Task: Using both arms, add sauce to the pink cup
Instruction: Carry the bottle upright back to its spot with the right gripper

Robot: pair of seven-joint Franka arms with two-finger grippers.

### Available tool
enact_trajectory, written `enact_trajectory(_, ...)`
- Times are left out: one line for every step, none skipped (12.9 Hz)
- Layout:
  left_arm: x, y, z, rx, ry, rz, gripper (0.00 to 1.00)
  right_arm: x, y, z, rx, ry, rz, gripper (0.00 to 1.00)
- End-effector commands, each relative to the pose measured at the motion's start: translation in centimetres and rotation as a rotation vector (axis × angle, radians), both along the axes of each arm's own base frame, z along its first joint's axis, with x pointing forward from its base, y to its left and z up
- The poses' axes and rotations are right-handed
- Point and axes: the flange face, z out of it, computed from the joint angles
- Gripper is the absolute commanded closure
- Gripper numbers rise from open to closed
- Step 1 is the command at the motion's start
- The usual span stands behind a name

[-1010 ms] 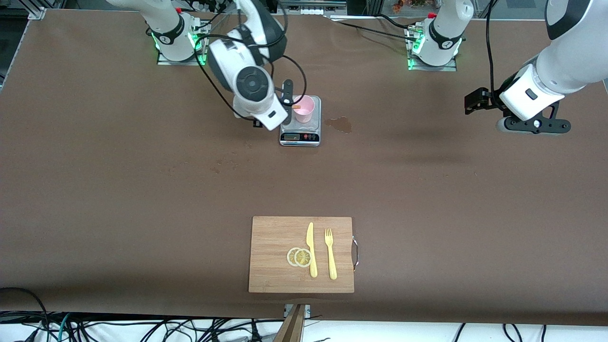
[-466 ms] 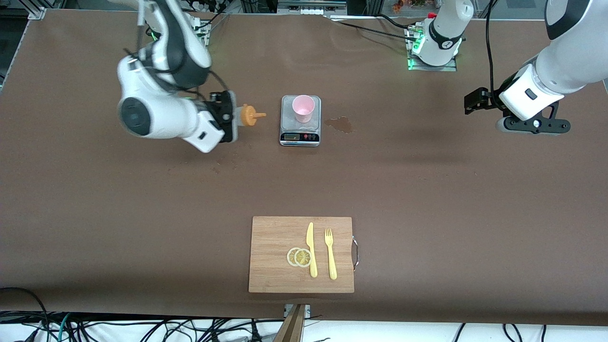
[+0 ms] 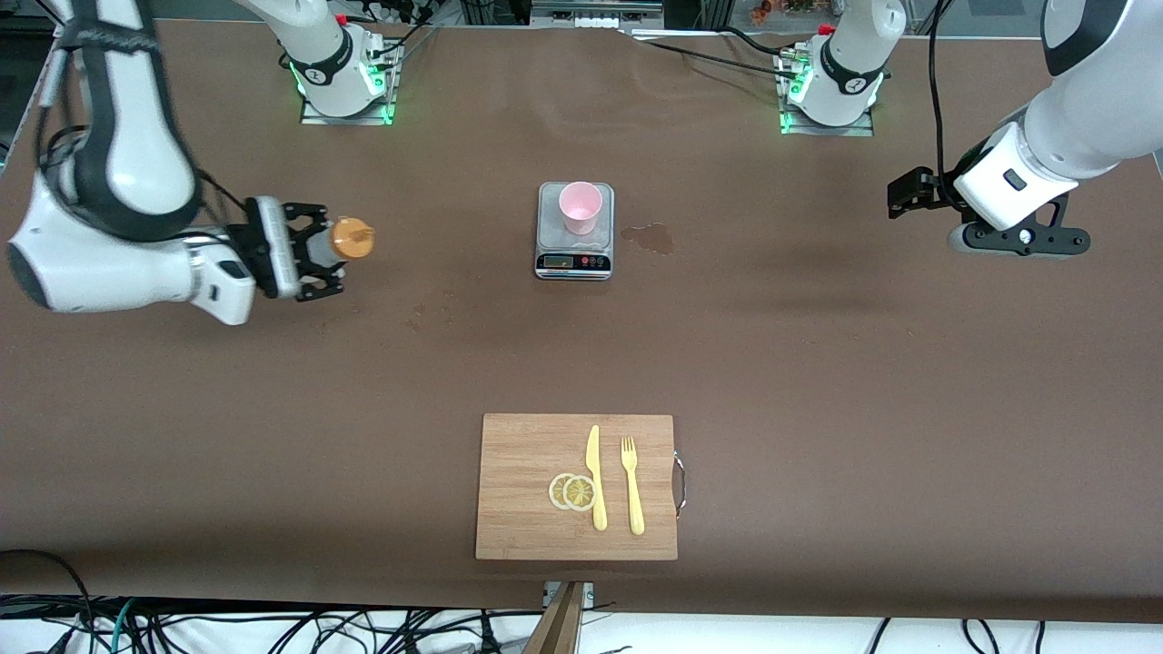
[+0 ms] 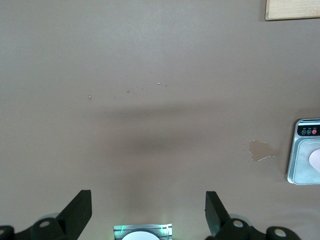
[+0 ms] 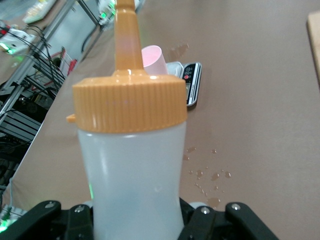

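Orange-capped sauce (image 3: 350,238) clamped in right hand (image 3: 309,250), left hand (image 3: 909,195) spread apart, no legible writing

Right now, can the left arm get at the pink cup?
Probably yes. The left gripper hangs open and empty over bare table, and nothing stands between it and the cup on the scale. The right gripper holds the sauce well aside.

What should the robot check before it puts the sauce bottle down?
1. Bottle held: ok, the right gripper is shut on the sauce bottle.
2. Orange cap on: ok.
3. Pink cup upright on the scale: ok.
4. Sauce in the cup: cannot tell.
5. Left gripper out of the way: ok, open, waiting over its end of the table.
6. Table under the bottle bare: ok.
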Motion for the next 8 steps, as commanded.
enact_trajectory(-0.7,0.2,0.2,-0.006,0.032,-0.008,0.0,-0.1,-5.7,-3.2,0.199,-0.032,0.026,0.94)
enact_trajectory(-0.7,0.5,0.0,-0.008,0.04,-0.005,0.0,-0.3,-7.7,-4.8,0.263,-0.05,0.035,0.94)
enact_trajectory(-0.8,0.4,-0.1,-0.006,0.048,-0.005,0.0,-0.7,-9.9,-6.5,0.314,-0.061,0.039,0.94)
enact_trajectory(-0.8,0.4,0.0,-0.005,0.049,-0.001,0.0,-1.1,-11.2,-8.2,0.363,-0.073,0.047,0.94)
enact_trajectory(-0.8,0.4,-0.1,-0.004,0.051,-0.006,0.0,-1.2,-11.9,-9.9,0.411,-0.096,0.051,0.94)
enact_trajectory(-0.8,0.5,-0.3,-0.004,0.054,-0.004,0.0,-1.4,-12.5,-11.8,0.448,-0.112,0.049,0.94)
enact_trajectory(-0.8,0.4,-0.3,-0.006,0.054,-0.005,0.0,-1.7,-12.9,-14.5,0.486,-0.116,0.032,0.94)
enact_trajectory(-0.7,0.4,-0.5,-0.01,0.06,-0.005,0.0,-2.0,-13.0,-17.2,0.538,-0.122,0.014,0.94)
